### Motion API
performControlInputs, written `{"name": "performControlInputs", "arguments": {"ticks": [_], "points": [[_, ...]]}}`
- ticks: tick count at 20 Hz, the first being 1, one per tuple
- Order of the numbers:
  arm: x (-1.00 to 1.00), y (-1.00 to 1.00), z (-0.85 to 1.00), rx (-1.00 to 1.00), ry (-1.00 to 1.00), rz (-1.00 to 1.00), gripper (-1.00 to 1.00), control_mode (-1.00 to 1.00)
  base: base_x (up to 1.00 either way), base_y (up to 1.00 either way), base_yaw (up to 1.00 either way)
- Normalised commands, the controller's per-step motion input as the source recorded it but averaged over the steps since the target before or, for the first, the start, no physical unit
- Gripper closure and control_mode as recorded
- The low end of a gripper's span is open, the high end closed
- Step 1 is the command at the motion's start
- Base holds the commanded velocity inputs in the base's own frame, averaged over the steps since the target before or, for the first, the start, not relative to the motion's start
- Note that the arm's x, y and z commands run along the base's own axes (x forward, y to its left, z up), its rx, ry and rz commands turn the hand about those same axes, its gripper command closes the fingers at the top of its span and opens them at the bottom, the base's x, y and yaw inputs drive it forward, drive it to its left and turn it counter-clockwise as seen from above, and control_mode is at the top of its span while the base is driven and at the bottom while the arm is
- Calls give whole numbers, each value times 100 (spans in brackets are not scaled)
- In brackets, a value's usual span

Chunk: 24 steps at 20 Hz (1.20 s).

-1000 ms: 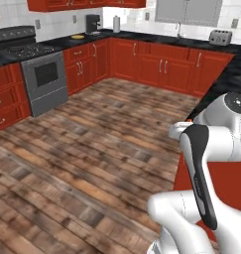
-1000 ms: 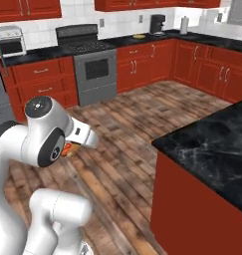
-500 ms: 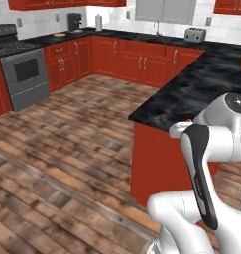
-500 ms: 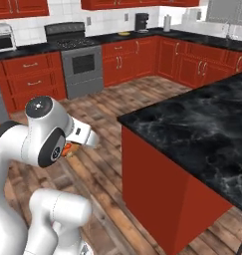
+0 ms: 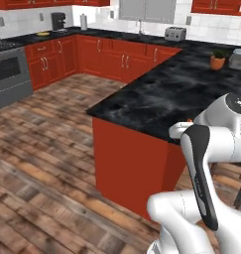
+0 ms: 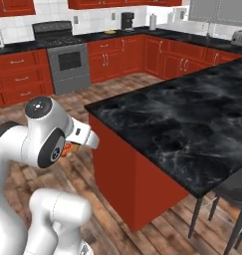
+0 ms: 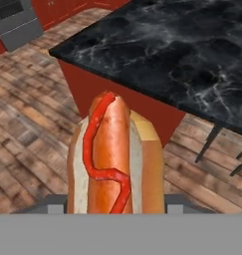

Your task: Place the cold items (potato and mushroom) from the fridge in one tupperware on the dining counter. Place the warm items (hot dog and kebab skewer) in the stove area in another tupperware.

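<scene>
Kitchen floor below lengthwise-held hot dog (image 7: 115, 159)

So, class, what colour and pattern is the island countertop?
Black with pale grey marbling, like stone; the countertop shows best in the hand view.

Hot dog (image 7: 112, 159) before dining counter (image 7: 167, 55).

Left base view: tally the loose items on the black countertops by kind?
Toaster: 1
Coffee maker: 1
Potted plant: 1
Yellow dish: 1
White canister: 1
Grey container: 1
Total: 6
</scene>
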Motion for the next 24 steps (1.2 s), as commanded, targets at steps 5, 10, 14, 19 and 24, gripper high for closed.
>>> {"name": "performControlInputs", "arguments": {"ticks": [5, 10, 14, 19, 24], "points": [[0, 0, 0, 0, 0, 0, 100, 100, -2, -100, 0], [0, 0, 0, 0, 0, 0, 100, 100, 0, -100, 0], [0, 0, 0, 0, 0, 0, 100, 100, 0, -100, 0], [0, 0, 0, 0, 0, 0, 100, 100, 0, -100, 0], [0, 0, 0, 0, 0, 0, 100, 100, 0, -100, 0]]}}
